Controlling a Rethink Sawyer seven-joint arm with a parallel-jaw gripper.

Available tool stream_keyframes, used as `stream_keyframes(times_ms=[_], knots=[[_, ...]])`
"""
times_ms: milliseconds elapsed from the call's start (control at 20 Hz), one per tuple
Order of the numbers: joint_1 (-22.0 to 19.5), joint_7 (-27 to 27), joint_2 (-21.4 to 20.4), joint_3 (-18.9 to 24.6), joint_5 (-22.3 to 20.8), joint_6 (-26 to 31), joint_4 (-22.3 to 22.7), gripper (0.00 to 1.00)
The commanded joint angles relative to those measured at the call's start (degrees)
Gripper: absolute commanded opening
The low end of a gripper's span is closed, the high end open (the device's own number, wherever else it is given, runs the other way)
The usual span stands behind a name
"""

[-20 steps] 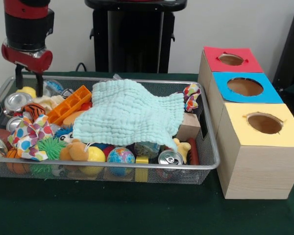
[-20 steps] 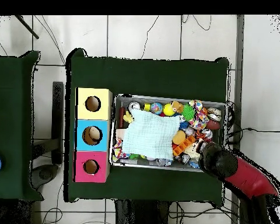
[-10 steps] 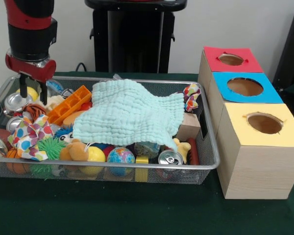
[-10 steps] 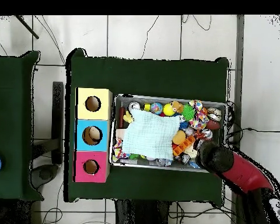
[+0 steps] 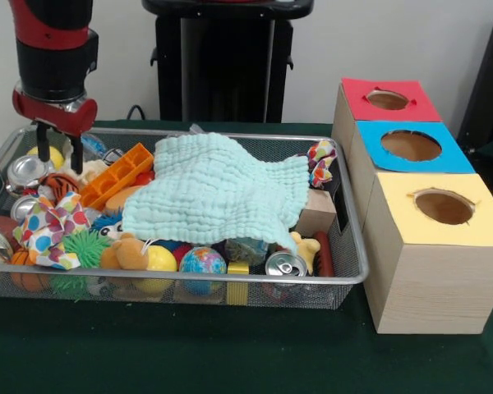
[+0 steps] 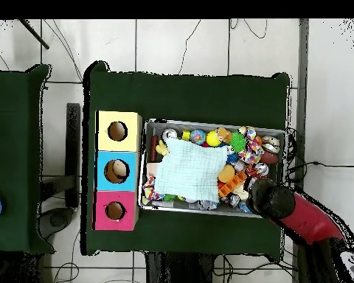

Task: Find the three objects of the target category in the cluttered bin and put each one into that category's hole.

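Observation:
A wire bin (image 5: 230, 280) holds mixed toys, half covered by a mint cloth (image 5: 214, 193). My gripper (image 5: 61, 153) hangs open over the bin's far left corner, its fingers in front of a yellow ball (image 5: 54, 156) and a cream toy without closing on anything. A silver can (image 5: 25, 171) lies just left of it and an orange block (image 5: 115, 175) just right. Another can (image 5: 285, 264) and a globe ball (image 5: 202, 263) sit at the front rim. In the overhead view the arm's head (image 6: 272, 200) covers the gripper at the bin's (image 6: 213, 122) lower right corner.
Three wooden boxes stand in a row to the right of the bin, with round holes in a red top (image 5: 419, 103), a blue top (image 5: 370, 148) and a yellow top (image 5: 394, 197). A spotted fabric toy (image 5: 48, 228) and a green spiky ball (image 5: 84, 245) fill the bin's left front.
The gripper has come down into the bin's far left corner and drifted slightly to the right. It stays open and the objects lie as before.

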Motion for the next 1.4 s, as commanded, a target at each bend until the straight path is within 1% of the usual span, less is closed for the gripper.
stream_keyframes(times_ms=[50, 350, 450, 500, 700, 900, 1200, 1300, 1400], knots=[[0.4, 7.2, -2.4, 2.0, 1.3, 7.9, 5.6, 1.0], [1.0, 7.5, -4.6, 1.3, 1.2, 9.4, 7.7, 1.0], [0.9, 7.5, -4.7, 1.3, 1.2, 9.4, 8.3, 1.0], [0.7, 7.6, -4.6, 1.4, 1.0, 8.4, 8.6, 1.0], [-0.4, 8.1, -2.5, 2.5, 1.1, 5.5, 9.4, 1.0], [-1.4, 8.7, -0.1, 3.5, 0.7, 0.7, 9.7, 1.0], [-1.3, 8.7, 2.0, 3.2, 0.3, -1.0, 8.1, 1.0], [-0.7, 8.7, 2.3, 2.1, -0.4, -1.3, 7.6, 1.0], [0.2, 8.4, 2.3, 0.7, -0.9, -0.3, 7.0, 1.0]])
